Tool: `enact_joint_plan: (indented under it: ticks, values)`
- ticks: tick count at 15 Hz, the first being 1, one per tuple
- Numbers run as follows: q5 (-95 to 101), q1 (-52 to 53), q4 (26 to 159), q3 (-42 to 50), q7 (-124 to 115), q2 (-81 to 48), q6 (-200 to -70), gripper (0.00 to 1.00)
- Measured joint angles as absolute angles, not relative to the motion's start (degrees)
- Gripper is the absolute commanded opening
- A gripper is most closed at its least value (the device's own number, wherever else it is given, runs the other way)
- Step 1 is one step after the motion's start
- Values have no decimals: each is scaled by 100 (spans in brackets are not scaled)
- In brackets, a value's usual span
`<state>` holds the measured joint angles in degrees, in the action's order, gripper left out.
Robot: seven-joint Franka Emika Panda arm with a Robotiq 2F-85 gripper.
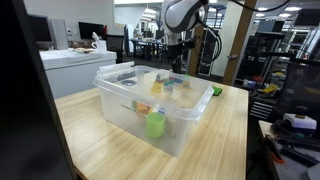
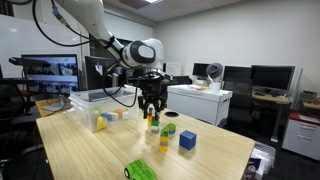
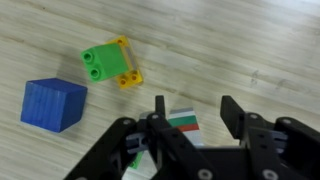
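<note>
In the wrist view my gripper (image 3: 194, 106) is open, its two black fingers either side of a small striped block (image 3: 183, 122) with white, green and red bands. The block stands on the wooden table close to one finger, with a gap to the other. A green and yellow toy brick (image 3: 108, 63) and a blue cube (image 3: 54, 104) lie just beyond. In an exterior view the gripper (image 2: 152, 110) hangs low over the table, with the green brick (image 2: 168, 129) and blue cube (image 2: 187, 140) beside it. The gripper also shows in an exterior view (image 1: 178, 58) behind the bin.
A clear plastic bin (image 1: 150, 115) holding several coloured blocks stands on the table, and shows in both exterior views (image 2: 88, 103). A green object (image 2: 141, 170) lies near the table's front edge. A green item (image 1: 217, 91) lies by the bin. Desks, monitors and shelving surround the table.
</note>
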<state>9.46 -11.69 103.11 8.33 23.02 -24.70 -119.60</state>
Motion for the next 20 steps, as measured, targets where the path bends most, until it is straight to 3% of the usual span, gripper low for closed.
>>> enact_joint_plan:
  ticks: [2, 14, 15, 16, 20]
  values:
    - [946, -1171, 10312, 817, 2363, -2470, -11957, 99]
    - [944, -1392, 10132, 641, 3603, -2735, -12321, 100]
    - [944, -1413, 10105, 626, 3668, -2774, -12358, 83]
    - [942, -1426, 10078, 616, 3725, -2813, -12392, 73]
    - [934, -1449, 10059, 551, 3888, -2861, -12411, 45]
